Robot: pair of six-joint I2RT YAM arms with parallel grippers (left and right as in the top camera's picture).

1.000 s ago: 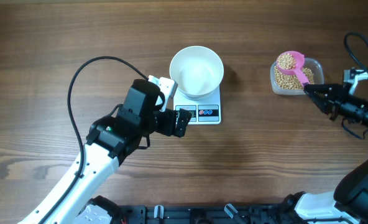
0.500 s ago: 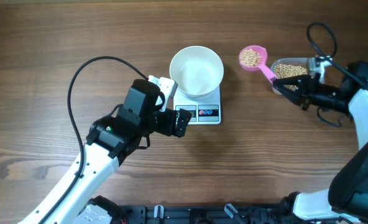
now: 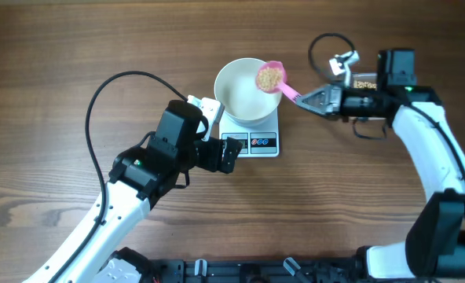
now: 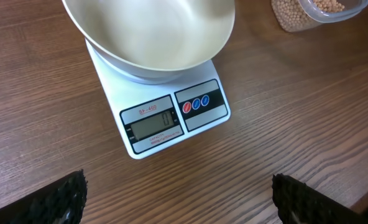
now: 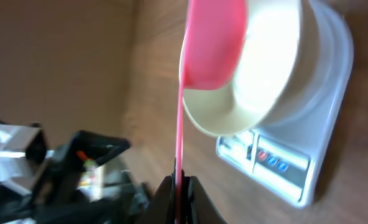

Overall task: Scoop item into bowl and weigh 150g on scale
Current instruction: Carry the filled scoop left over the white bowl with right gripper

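The right hand (image 3: 303,101) is pinching the thin handle of a pink scoop (image 3: 270,77), fingers pressed together at the handle's far end. In the right wrist view the handle is running straight up from between the closed fingertips. The scoop is hanging roughly level over the bowl (image 3: 243,98), above the rim nearest the right arm, and is carrying a heap of tan beans (image 3: 269,78). The bowl's inside is showing plain white. It is sitting on the scale (image 3: 258,141) and covering most of the platform, with the display (image 4: 151,126) and button panel poking out at the front edge. The left hand (image 3: 229,154) is hovering just in front of that edge with its dark fingers (image 4: 66,198) spread wide, touching nothing. A clear tub (image 4: 296,20) holding more beans is resting on the counter (image 3: 60,63), off to the right of the scale and partly under the right arm.
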